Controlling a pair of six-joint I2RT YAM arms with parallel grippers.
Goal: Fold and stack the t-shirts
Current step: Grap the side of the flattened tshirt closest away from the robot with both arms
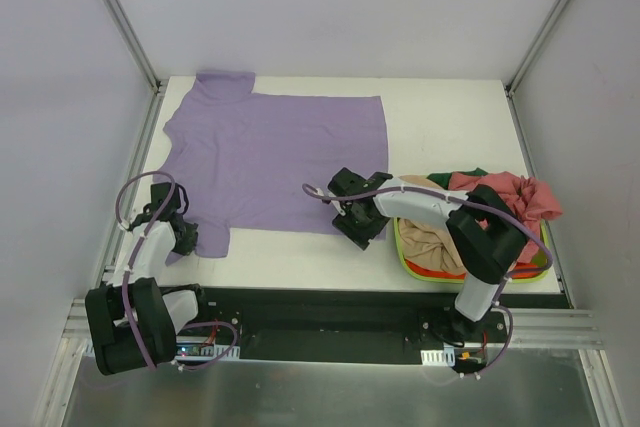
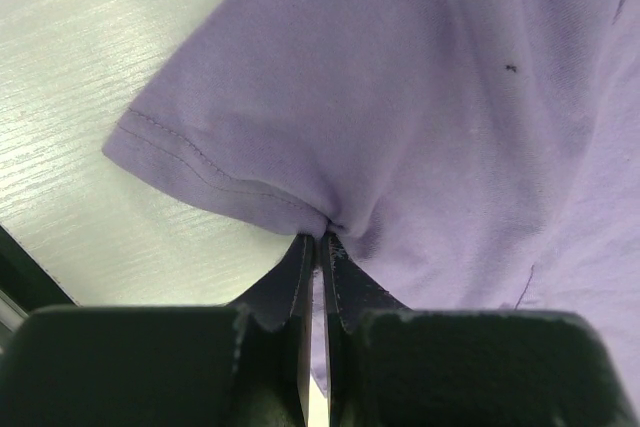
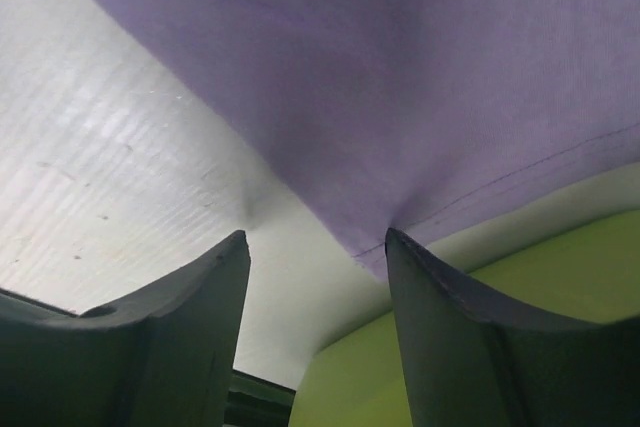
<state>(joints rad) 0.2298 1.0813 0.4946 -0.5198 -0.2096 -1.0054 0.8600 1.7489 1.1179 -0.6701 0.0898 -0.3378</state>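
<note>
Top external view shows the lavender t-shirt (image 1: 280, 157) lying spread and nearly flat on the left and middle of the worktop (image 1: 450, 117), its sleeves to the left and its hem to the right. We judge the cloth thin, light and limp. It will sag between any two holds and drag across the surface, so it wants gripping at the stitched edges, where the doubled fabric gives more to bite on.

The left jaws are clenched on a small pinch of the near sleeve's hem (image 2: 215, 182), which puckers at their tips. The right jaws stand released at the near hem corner (image 3: 385, 247). That corner touches one finger but is not pinched.

Just beside them sits the lime-green basket (image 1: 403, 252), heaped with the tan shirt (image 1: 432, 245) and the pinkish-red shirt (image 1: 512, 195).
</note>
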